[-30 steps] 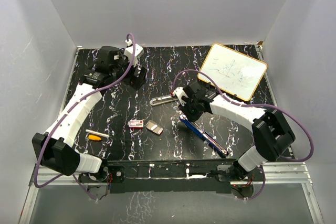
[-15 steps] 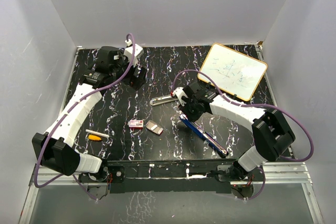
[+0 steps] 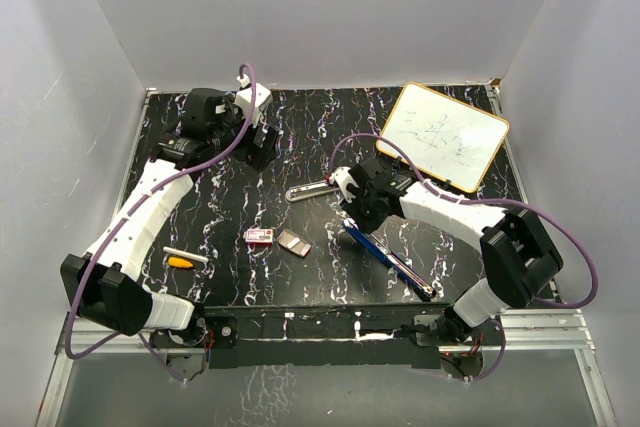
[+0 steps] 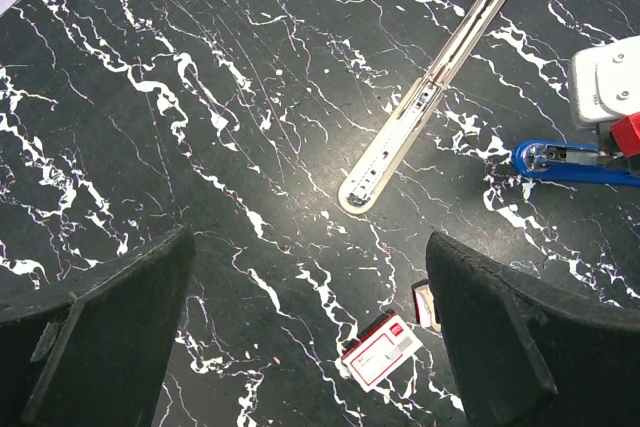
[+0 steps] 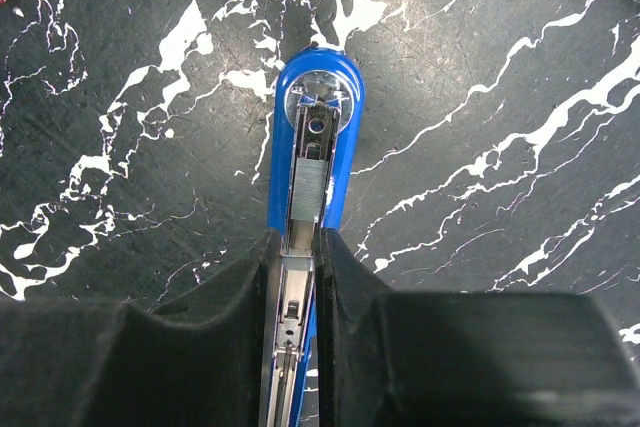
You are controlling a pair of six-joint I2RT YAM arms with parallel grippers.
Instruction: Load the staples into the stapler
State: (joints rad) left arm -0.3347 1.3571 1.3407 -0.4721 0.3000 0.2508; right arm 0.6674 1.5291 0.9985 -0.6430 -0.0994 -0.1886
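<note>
The blue stapler (image 3: 390,259) lies open at the front right. My right gripper (image 3: 356,213) is shut on its metal magazine rail (image 5: 300,287). A strip of staples (image 5: 308,183) sits in the channel near the stapler's rounded blue end (image 5: 312,82). The red-pink staple box (image 3: 260,237) and its tan-grey tray (image 3: 294,243) lie at the front middle. In the left wrist view the box (image 4: 380,349) shows whole and the tray (image 4: 421,304) is partly hidden by a finger. My left gripper (image 3: 262,145) is open and empty, high above the table (image 4: 308,243).
A long silver stapler part (image 3: 308,190) lies left of my right gripper, also in the left wrist view (image 4: 430,97). A white stick and an orange object lie at the front left. A whiteboard (image 3: 442,135) leans at the back right. White walls close in the table.
My left arm has not moved. The right gripper, the stapler and the staple box have not moved.
</note>
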